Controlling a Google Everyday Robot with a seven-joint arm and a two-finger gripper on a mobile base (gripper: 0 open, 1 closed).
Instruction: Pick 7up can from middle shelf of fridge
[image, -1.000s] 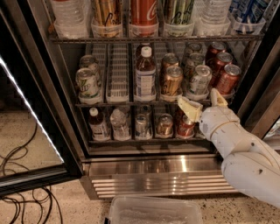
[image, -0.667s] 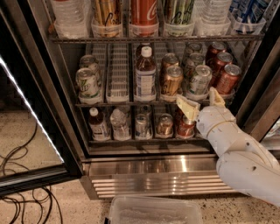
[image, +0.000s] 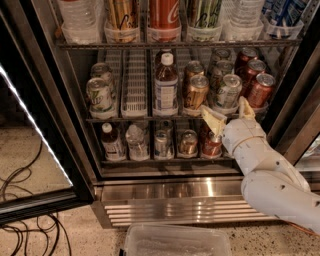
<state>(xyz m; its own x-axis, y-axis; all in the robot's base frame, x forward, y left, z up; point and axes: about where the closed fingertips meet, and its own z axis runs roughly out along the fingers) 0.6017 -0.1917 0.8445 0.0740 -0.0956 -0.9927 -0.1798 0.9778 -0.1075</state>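
Observation:
The fridge (image: 190, 197) stands open, its glass door (image: 30, 125) swung to the left. On the middle shelf (image: 134, 87) a silvery can with green markings, the 7up can (image: 229, 91), stands at the front of a lane, between gold-brown cans (image: 196, 92) and red cans (image: 260, 89). More such cans stand behind it. My gripper (image: 229, 114) is open at the shelf's front edge, just below and in front of that can. One finger (image: 212, 120) is to its left and one (image: 246, 107) to its right. It holds nothing.
Two pale green-marked cans (image: 99, 95) stand at the shelf's left and a bottle (image: 165, 87) in the middle. Tall cans and bottles fill the top tier, small cans and bottles the bottom tier. A clear plastic bin (image: 177, 241) and cables (image: 25, 220) lie on the floor.
Almost nothing: my gripper stays open at the shelf edge under the silvery-green can, with only a slight shift of the arm.

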